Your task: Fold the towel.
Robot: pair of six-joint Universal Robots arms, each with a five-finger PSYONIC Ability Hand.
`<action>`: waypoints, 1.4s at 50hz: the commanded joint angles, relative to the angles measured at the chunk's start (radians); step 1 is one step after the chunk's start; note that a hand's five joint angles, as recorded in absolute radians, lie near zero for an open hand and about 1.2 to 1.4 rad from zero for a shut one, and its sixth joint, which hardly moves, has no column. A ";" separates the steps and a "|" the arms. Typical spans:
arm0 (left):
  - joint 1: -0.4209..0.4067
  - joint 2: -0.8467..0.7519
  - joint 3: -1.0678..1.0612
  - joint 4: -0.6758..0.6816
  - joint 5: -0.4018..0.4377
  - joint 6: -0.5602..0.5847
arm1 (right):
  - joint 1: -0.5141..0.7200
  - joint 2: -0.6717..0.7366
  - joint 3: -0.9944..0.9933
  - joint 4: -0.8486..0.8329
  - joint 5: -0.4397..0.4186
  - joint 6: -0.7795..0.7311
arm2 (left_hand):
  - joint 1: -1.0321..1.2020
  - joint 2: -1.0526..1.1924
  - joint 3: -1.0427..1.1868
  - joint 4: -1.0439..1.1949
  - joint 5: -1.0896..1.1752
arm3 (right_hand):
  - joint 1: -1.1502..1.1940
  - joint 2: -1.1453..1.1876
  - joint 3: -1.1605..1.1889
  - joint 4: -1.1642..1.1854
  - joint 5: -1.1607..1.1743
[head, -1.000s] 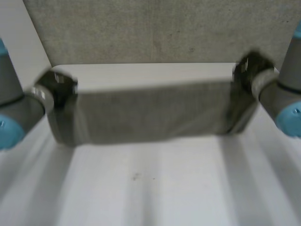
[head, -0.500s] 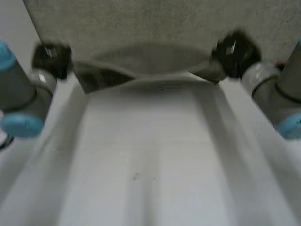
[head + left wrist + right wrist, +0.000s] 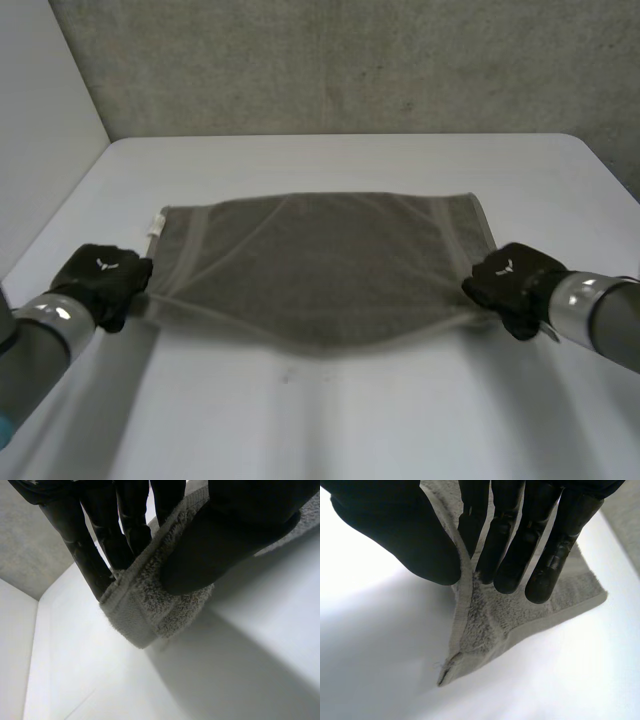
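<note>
Left hand (image 3: 100,281) and right hand (image 3: 512,284) each pinch a towel (image 3: 320,262) corner; soft and limp, it probably handles best there.

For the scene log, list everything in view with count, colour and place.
towel: one, grey-brown, spread on the table
tag: one, white, at the towel's far left corner
table: one, white, under the towel
wall: one, grey, behind the table
left hand: one, black, pinching the towel's near left corner, on the grey left arm
right hand: one, black, pinching the towel's near right corner, on the grey right arm
</note>
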 commanded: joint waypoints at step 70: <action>-0.098 -0.285 0.398 0.118 -0.011 -0.218 | -0.048 0.194 -0.198 -0.291 -0.024 0.393 | -1.010 -1.019 -1.018 -1.019 -1.017 | -0.793 -1.005 -1.016 -1.021 -0.991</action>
